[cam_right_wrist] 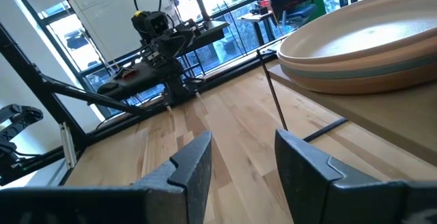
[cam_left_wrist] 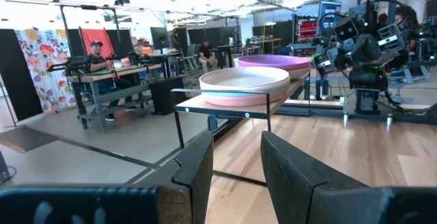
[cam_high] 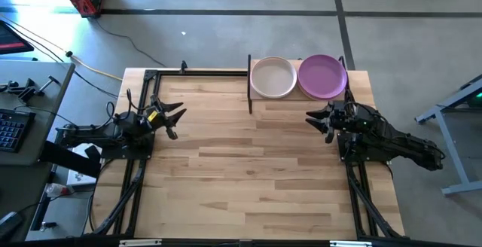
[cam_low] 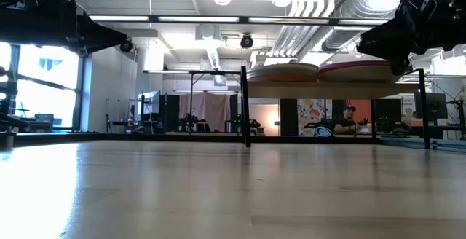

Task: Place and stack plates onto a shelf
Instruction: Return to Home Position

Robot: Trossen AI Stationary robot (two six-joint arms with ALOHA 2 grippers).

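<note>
Two stacks of plates stand side by side on the small light-wood shelf (cam_high: 297, 95) at the table's far right. The left stack (cam_high: 273, 77) has an off-white plate on top, the right stack (cam_high: 322, 76) a purple one. Both stacks show in the left wrist view (cam_left_wrist: 244, 86) and the low view (cam_low: 284, 71). My left gripper (cam_high: 175, 120) is open and empty at the table's left side, raised. My right gripper (cam_high: 320, 120) is open and empty, just near of the shelf, below the purple stack.
A black metal frame (cam_high: 196, 71) runs along the table's far and side edges. The wooden tabletop (cam_high: 248, 172) stretches between the arms and toward the near edge. People sit at desks in the room beyond (cam_left_wrist: 99, 53).
</note>
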